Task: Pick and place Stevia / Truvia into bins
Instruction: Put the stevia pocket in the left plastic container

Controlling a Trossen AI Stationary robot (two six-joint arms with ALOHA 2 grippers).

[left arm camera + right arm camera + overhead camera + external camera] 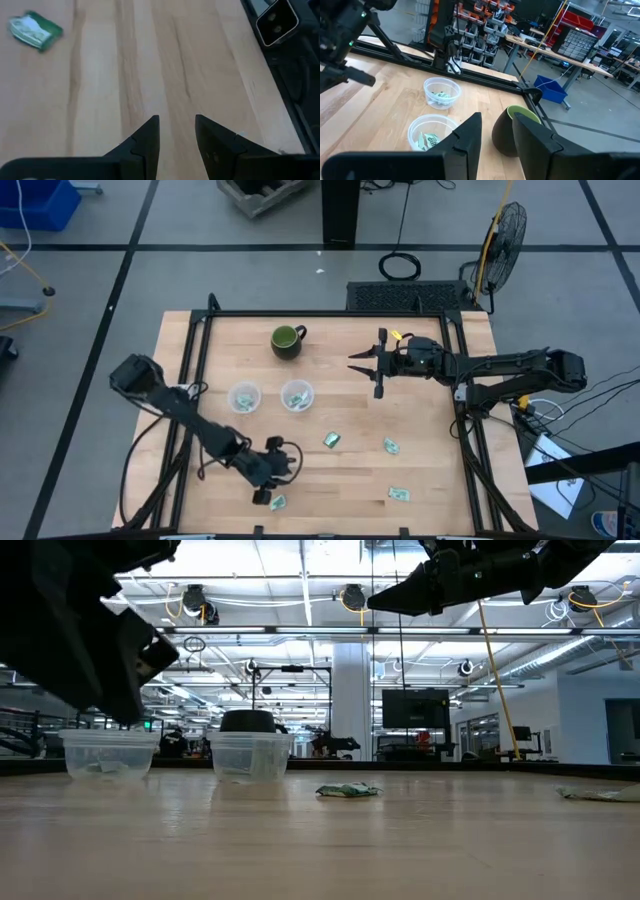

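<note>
Four pale green and white sachets lie flat on the wooden table: one (331, 440) near the middle, one (391, 446) to its right, one (399, 494) by the near edge, and one (277, 502) just beside my left gripper (266, 485). That last sachet (35, 31) shows off to the side of the open left fingers, untouched. Two clear cups (244, 397) (297, 395) stand side by side, each with sachets inside (441, 97) (427, 140). My right gripper (362, 370) hangs open and empty, high above the table right of the cups (430, 585).
A dark green mug (287, 340) stands beyond the cups toward the far edge. A black metal frame (200, 330) runs around the table. A small camera block (277, 20) sits at the near edge ahead of the left gripper. Bare wood lies between the loose sachets.
</note>
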